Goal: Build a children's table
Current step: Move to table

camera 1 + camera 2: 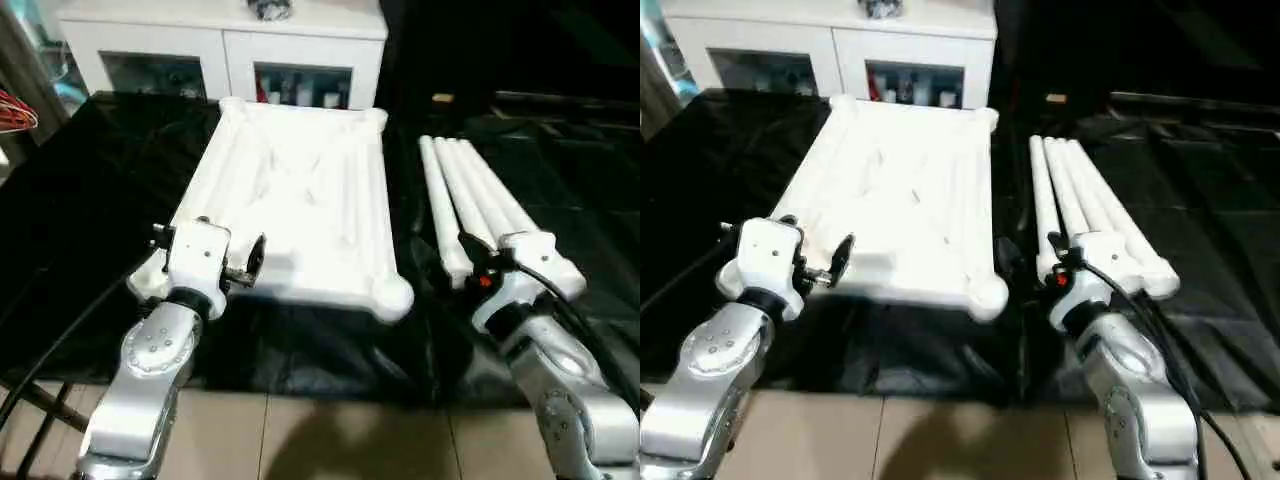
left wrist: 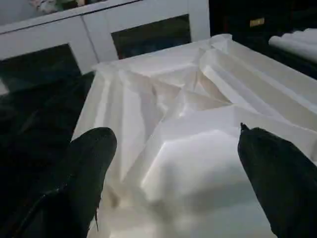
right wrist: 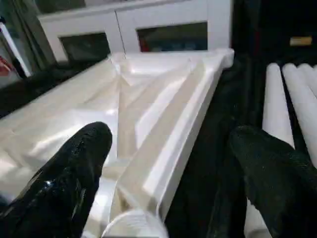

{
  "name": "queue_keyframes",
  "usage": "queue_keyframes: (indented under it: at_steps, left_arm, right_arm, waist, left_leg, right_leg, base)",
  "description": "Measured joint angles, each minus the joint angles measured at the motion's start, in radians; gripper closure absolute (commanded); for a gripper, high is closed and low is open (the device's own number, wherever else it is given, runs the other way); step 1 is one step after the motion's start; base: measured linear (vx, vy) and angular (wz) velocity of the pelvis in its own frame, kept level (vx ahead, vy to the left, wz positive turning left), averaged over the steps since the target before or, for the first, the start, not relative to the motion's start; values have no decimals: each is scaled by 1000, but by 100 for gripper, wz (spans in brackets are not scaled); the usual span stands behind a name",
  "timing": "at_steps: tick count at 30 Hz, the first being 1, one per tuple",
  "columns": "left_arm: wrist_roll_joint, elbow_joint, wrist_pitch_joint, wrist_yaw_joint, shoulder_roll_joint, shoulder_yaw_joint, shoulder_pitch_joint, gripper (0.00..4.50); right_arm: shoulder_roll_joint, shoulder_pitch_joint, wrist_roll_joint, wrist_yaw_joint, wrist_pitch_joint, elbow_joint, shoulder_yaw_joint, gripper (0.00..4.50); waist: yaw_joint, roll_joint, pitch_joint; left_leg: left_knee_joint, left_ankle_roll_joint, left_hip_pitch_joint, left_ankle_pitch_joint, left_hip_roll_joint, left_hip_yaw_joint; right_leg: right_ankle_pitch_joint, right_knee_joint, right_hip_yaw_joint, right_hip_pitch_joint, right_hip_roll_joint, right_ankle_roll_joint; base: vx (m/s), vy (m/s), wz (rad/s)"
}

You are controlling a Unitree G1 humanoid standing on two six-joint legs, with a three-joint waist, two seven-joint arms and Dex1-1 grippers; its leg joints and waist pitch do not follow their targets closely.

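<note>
The tabletop [image 1: 300, 210] is seen lying underside up on the black sheet [image 1: 90, 230], a broad rectangle of smooth white plastic, crossed by long raised ribs and diagonal braces, with a rounded socket at each corner. The near right corner socket [image 1: 395, 298] is seen bulging out as a soft knob. To the right of it, apart across a dark strip of sheet, the four legs [image 1: 470, 200] are laid side by side, the leftmost a little apart from the next: long, white, round tubes with rounded far ends. The sheet is glossy and creased.

The left gripper [image 2: 173, 183] is held just above the near left corner of the tabletop, its black fingers [image 2: 86, 173] spread wide with nothing between them but the ribbed plastic below. The right gripper [image 3: 173, 183] is positioned over the gap between tabletop and legs, jaws likewise wide, nothing gripped.

At the far side a white cabinet [image 1: 225, 45] is seen; behind its glass doors small bottles and jars are dimly made out.
</note>
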Motion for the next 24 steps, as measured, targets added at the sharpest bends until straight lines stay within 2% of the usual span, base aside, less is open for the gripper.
queue_keyframes:
  at_steps: [1, 2, 3, 4, 5, 6, 7, 8, 9, 10, 11, 12, 13, 14, 15, 17, 19, 21, 24]
  left_arm:
    - [0, -1, 0, 0, 1, 5, -1, 0]
    - [-1, 3, 3, -4, -13, -11, -16, 0]
    - [-7, -9, 2, -16, -38, -55, -16, 0]
    - [-10, -14, 2, -24, -37, -71, -11, 0]
    - [-10, -17, 1, -25, -32, -69, -11, 0]
    - [-9, -22, 1, -25, -25, -59, -12, 0]
    - [-9, -27, 0, -25, -22, -53, -13, 0]
    - [-9, -28, 0, -25, -10, -44, -5, 0]
    - [-9, -17, 5, -25, -1, -22, 3, 0]
    - [-10, -10, 15, -29, 0, -11, 3, 0]
    - [-12, -10, 18, -36, 0, -11, 3, 0]
    - [-15, -11, 19, -44, 3, -12, 1, 0]
    - [-30, -10, 20, -63, 5, -16, 0, 0]
    - [-44, -15, 20, -94, 19, -32, 0, 0]
    - [-58, -15, 18, -140, 45, -48, 0, 0]
    - [-70, -14, 17, -198, 92, -59, 2, 0]
    - [-80, -8, -6, -260, 143, -57, 2, 0]
    - [-98, 20, -37, -355, 206, -58, 2, 0]
    - [-114, 76, -62, -464, 248, -66, -14, 0]
  right_arm:
    - [-4, 4, 0, 0, -2, -1, -2, 18]
    - [-20, 33, -1, -1, -6, -2, -22, 18]
    - [-37, 51, -5, -4, -6, 17, -54, 18]
    - [-39, 52, -6, -5, -6, 20, -64, 18]
    - [-36, 47, -6, -4, -7, 15, -62, 18]
    - [-35, 36, -6, -1, -8, 6, -56, 18]
    - [-43, 25, -7, 5, -10, -4, -48, 18]
    - [-38, 17, -8, 11, -10, 0, -27, 18]
    - [-32, 8, -7, 25, -9, -9, 8, 18]
    - [-43, 11, -7, 38, -9, -17, 18, 18]
    - [-60, 13, -8, 46, -9, -21, 18, 18]
    - [-73, 14, -9, 53, -9, -22, 12, 18]
    - [-96, 21, -9, 71, -8, -21, 15, 18]
    - [-128, 26, -9, 97, -4, -22, 21, 18]
    - [-164, 29, -11, 132, 6, -22, 27, 18]
    - [-203, 32, -11, 177, 20, -29, 35, 18]
    - [-222, 31, -6, 224, 27, -53, 53, 18]
    - [-247, 27, 2, 275, 34, -71, 91, 18]
    - [-277, 11, 4, 324, 36, -74, 118, 18]
  waist:
    - [-4, -23, 0]
    - [-7, -11, -2]
    - [0, -9, -2]
    - [2, -12, 0]
    - [6, -4, -3]
    - [10, 21, -10]
    - [10, 60, -10]
    - [16, 72, -4]
    - [9, 62, -4]
    - [4, 58, -6]
    - [4, 53, -7]
    - [4, 44, -6]
    - [4, 40, -5]
    - [7, 38, -5]
    - [9, 36, -3]
    - [10, 35, 1]
    - [6, 40, 5]
    - [1, 46, 13]
    - [3, 49, 19]
  left_leg:
    - [15, -4, 5, -22, -7, 6]
    - [77, 57, -14, -49, -9, -16]
    - [176, 112, -63, -55, -23, -45]
    - [222, 112, -107, -55, -42, -58]
    - [210, 97, -145, -46, -51, -61]
    - [130, 92, -189, -5, -44, -68]
    - [71, 101, -199, 84, -27, -82]
    - [92, 86, -202, 115, -18, -105]
    - [109, 91, -201, 98, -26, -117]
    - [111, 92, -200, 96, -30, -119]
    - [109, 85, -199, 100, -36, -118]
    - [101, 77, -199, 105, -51, -111]
    - [95, 75, -199, 110, -58, -109]
    - [87, 74, -201, 117, -58, -104]
    - [69, 73, -199, 122, -55, -98]
    - [46, 61, -186, 128, -39, -81]
    - [39, 60, -177, 128, -27, -73]
    - [36, 60, -162, 127, -21, -71]
    - [29, 60, -159, 127, -21, -71]
  right_leg:
    - [-3, -5, 13, -14, -4, 3]
    - [-19, 1, 29, 6, 12, 7]
    - [-28, -11, 48, 30, 24, -2]
    - [-23, -31, 53, 50, 30, 6]
    - [-22, -45, 48, 69, 34, 6]
    - [-29, -59, 27, 89, 55, 3]
    - [-40, -59, -4, 109, 79, 5]
    - [-55, -31, -35, 110, 82, 4]
    - [-57, 45, -46, 74, 65, -3]
    - [-46, 67, -30, 44, 66, 2]
    - [-20, 49, -13, 18, 62, 22]
    - [14, -2, 11, -6, 41, 33]
    - [30, -2, 26, -23, 33, 37]
    - [36, -2, 26, -26, 30, 35]
    - [44, -8, 25, -30, 29, 31]
    - [60, -34, 19, -21, 31, 20]
    - [71, -54, 7, -11, 31, 19]
    - [71, -65, -2, -3, 29, 19]
    - [71, -76, -7, -4, 25, 20]
  base:
    - [138, -171, -73]
    - [105, -126, -43]
    - [159, -7, -5]
    - [159, -7, -5]
    - [145, 23, -11]
    - [-81, 28, -4]
    - [-81, 28, -4]
    - [-155, 40, -19]
    - [34, 12, -31]
    - [34, 12, -31]
    - [75, 7, -17]
    - [0, 0, 0]
    - [0, 0, 0]
    - [0, 0, 0]
    - [-78, -20, -6]
    - [-85, -25, -8]
    - [-94, -4, -10]
    - [-91, 19, -12]
    - [-84, 32, -15]
